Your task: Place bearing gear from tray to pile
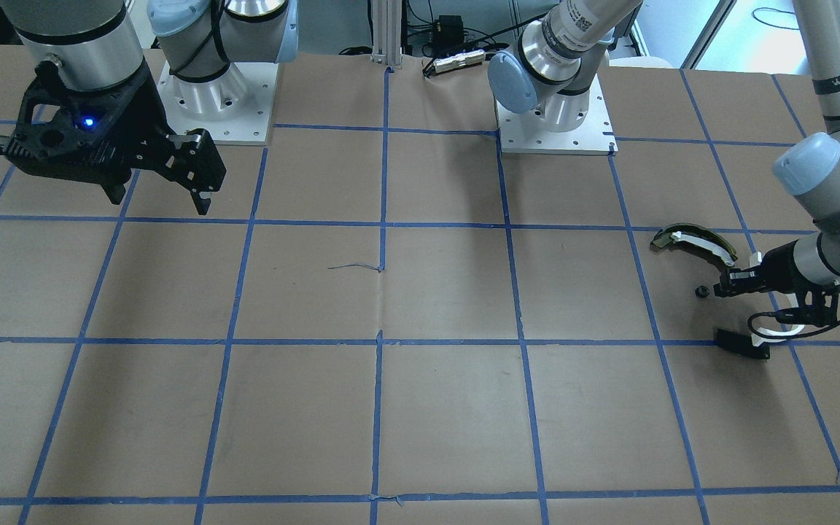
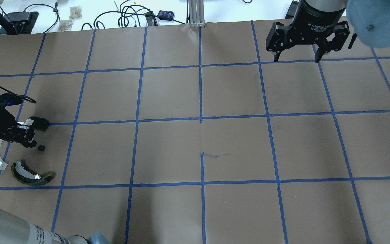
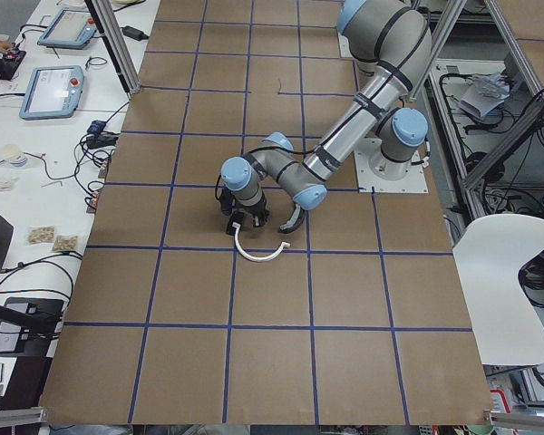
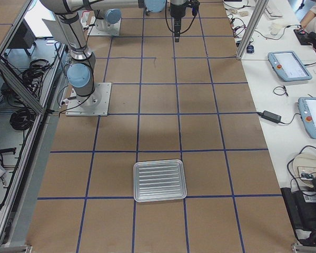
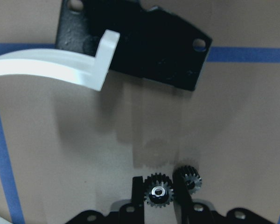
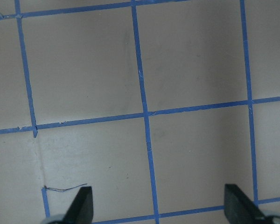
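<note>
Bearing gear [image 5: 158,192] clamped between left hand [image 5: 158,186] fingers

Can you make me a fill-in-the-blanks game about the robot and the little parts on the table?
1. The left gripper has its jaws shut on a small black ____.
2. The right gripper has its jaws wide ____, holding nothing.
3. The curved strip by the black bracket is ____.
4. The tape lines on the table are ____.
Missing words: gear, open, white, blue.
</note>
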Available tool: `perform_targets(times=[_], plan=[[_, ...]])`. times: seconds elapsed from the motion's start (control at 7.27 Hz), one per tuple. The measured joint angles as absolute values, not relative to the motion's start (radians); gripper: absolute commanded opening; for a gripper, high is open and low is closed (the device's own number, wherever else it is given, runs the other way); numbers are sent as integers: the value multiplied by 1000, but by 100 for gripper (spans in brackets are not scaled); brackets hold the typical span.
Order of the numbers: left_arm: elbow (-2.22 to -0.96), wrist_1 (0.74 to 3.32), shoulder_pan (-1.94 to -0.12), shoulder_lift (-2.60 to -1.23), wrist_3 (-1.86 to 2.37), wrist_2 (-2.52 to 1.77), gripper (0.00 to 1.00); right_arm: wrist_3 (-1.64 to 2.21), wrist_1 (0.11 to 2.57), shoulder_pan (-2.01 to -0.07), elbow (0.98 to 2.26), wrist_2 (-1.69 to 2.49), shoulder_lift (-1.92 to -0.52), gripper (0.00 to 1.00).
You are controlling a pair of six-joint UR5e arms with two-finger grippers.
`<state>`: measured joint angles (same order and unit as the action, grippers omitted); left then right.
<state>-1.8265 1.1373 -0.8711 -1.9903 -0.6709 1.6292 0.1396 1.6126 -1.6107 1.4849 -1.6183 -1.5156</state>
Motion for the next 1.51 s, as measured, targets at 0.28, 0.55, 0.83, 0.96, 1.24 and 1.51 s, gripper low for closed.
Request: perform_targets(times=[0.28, 0.55, 0.83, 0.96, 1.24, 1.51], plan=[[-1827, 1136, -875, -1993, -671, 1627, 67, 140, 1612, -1611, 1485, -1618, -1516, 100], [-1828, 1135, -879, -1994, -671, 1622, 83, 140, 1612, -1611, 1485, -1618, -1515, 100], [-1820, 1145, -881, -1988, -672, 1621, 100, 140, 1612, -1611, 1485, -1618, -1515, 100], [-1810, 1151, -886, -1975, -670, 1619, 100, 140, 1612, -1611, 1485, -1618, -1515, 100], [-1741, 1244, -942, -1921, -593, 1617, 100, 140, 1612, -1611, 1485, -1618, -1515, 100], [-1569, 1479, -1068, -1850, -380, 1614, 100, 140, 1612, -1611, 1485, -1618, -1516, 100]])
